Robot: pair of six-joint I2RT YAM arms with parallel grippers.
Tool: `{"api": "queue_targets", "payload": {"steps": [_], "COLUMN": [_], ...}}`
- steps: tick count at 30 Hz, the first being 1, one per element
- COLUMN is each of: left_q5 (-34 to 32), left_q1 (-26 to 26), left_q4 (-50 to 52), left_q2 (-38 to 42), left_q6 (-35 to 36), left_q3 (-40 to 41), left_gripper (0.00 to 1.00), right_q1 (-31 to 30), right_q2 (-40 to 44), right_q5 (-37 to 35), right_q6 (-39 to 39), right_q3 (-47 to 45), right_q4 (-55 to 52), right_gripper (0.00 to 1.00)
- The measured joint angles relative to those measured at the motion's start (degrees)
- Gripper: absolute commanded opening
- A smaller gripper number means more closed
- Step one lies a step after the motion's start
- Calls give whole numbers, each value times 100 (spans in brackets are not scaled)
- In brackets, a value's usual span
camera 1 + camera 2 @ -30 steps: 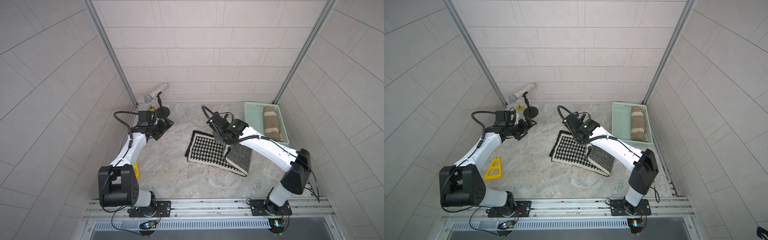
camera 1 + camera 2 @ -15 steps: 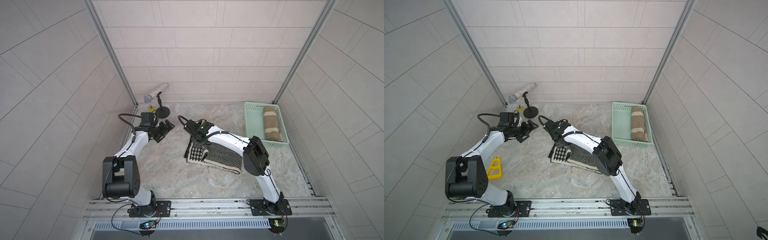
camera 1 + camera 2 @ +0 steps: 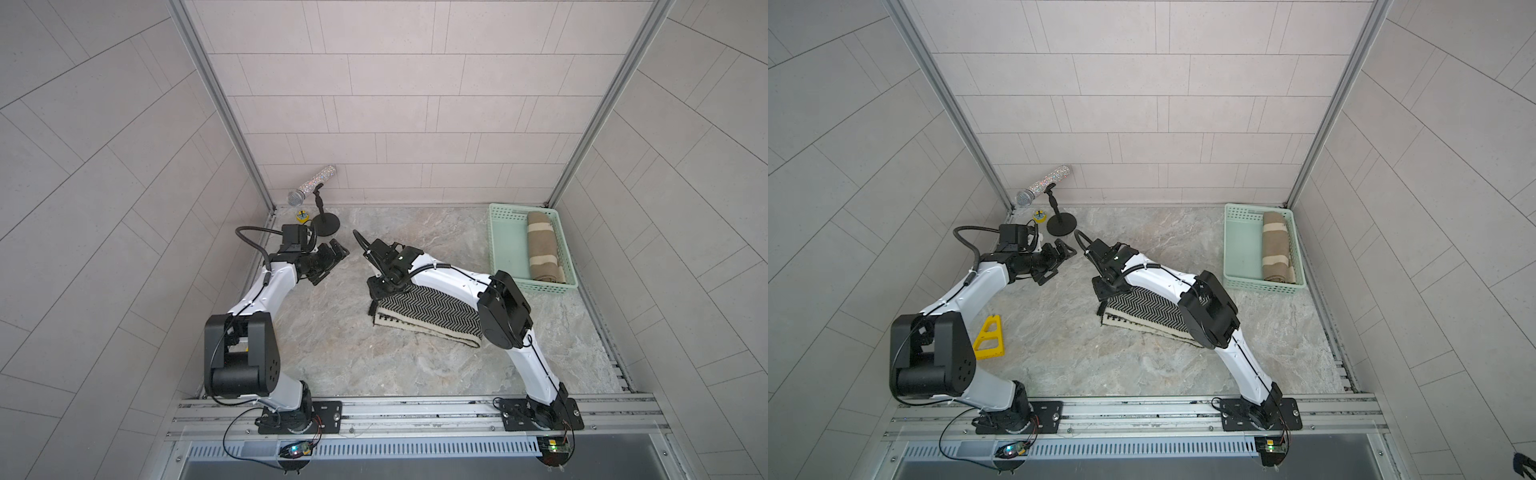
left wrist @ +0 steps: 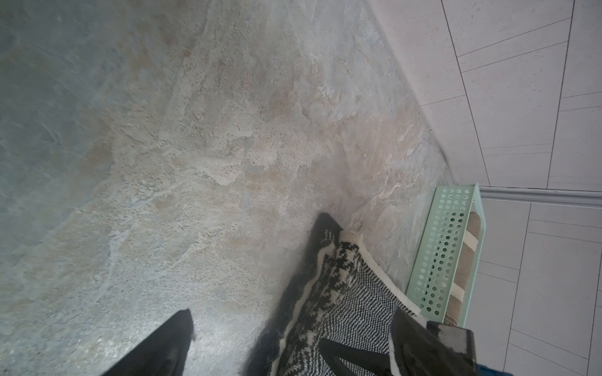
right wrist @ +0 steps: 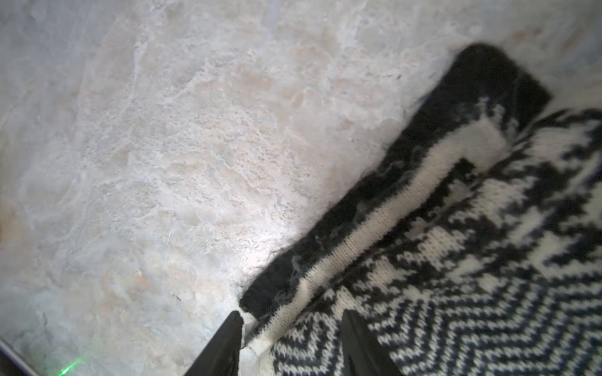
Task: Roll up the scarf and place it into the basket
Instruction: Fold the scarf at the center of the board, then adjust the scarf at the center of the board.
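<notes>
rolling step on, scarf not rolled yet

r gripper [image 5: 293, 332] part-open, astride the frame-left end of the b&w scarf [image 3: 428, 309], which lies folded flat mid-frame on the worktop [image 3: 374, 365]. l gripper [image 3: 334, 255] wide, empty, hovering upper left of it. basket [image 3: 509, 249] far right, tan roll [image 3: 544, 245] inside. next, i'd say: pinch that end, curl it over.
</notes>
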State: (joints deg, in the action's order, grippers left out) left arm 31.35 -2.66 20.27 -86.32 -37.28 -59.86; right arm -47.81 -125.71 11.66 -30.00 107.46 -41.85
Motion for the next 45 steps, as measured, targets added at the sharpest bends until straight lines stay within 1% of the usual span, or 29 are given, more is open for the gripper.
{"api": "queue_targets", "payload": {"steps": [3, 4, 6, 7, 9, 10, 12, 15, 17, 18, 21, 25, 29, 32, 36, 39, 43, 45], "left_q5": [-57, -70, -122, -153, -197, -192, -221, -227, -173, -149, -179, -420, -590, -597, -682, -723, -680, -608], "left_q1": [98, 162, 426, 597, 1117, 1353, 2011, 2881, 3244, 3333, 3362, 3233, 2916, 2616, 2337, 2177, 2081, 2081], "left_q4": [13, 13, 15, 9, -13, -24, -125, -415, -649, -778, -1040, -1036, -1025, -1019, -984, -957, -1093, -1211], "left_q2": [127, 175, 308, 361, 457, 479, 474, 332, 114, -31, -463, -909, -1145, -1360, -1690, -1947, -1937, -1751], "left_q6": [24, 33, 61, 66, 98, 85, 42, -81, -199, -273, -415, -404, -291, -184, -7, 164, 483, 638], "left_q3": [9, 15, 50, 72, 133, 164, 258, 461, 599, 675, 870, 909, 863, 669, 177, -280, -605, -597], "left_gripper": [93, 88, 70, 65, 57, 55, 48, 46, 43, 40, 37, 35, 34, 34, 35, 39, 51, 52], "right_q1": [162, 245, 535, 702, 1147, 1375, 1917, 2540, 2765, 2817, 2833, 2820, 2699, 2363, 1773, 1270, 866, 817], "right_q2": [634, 887, 1655, 2011, 2835, 3169, 3783, 4262, 4365, 4380, 4382, 4365, 4275, 4223, 4260, 4315, 4336, 4389], "right_q5": [83, 66, -31, -76, -203, -262, -376, -463, -507, -538, -592, -601, -525, -457, -431, -378, -173, -74], "right_q6": [7, 11, 4, -2, -4, -2, 20, 109, 201, 245, 319, 323, 177, -61, -544, -997, -1462, -1574], "right_q3": [-656, -883, -1515, -1799, -2485, -2787, -3442, -4266, -4662, -4819, -5108, -5497, -6017, -6325, -6557, -6677, -6721, -6699], "right_q4": [153, 195, 284, 334, 452, 474, 516, 485, 402, 363, 262, 352, 568, 789, 1204, 1572, 1934, 2035], "right_gripper": [52, 52, 52, 52, 49, 47, 43, 42, 41, 40, 36, 28, 25, 22, 23, 25, 35, 39]}}
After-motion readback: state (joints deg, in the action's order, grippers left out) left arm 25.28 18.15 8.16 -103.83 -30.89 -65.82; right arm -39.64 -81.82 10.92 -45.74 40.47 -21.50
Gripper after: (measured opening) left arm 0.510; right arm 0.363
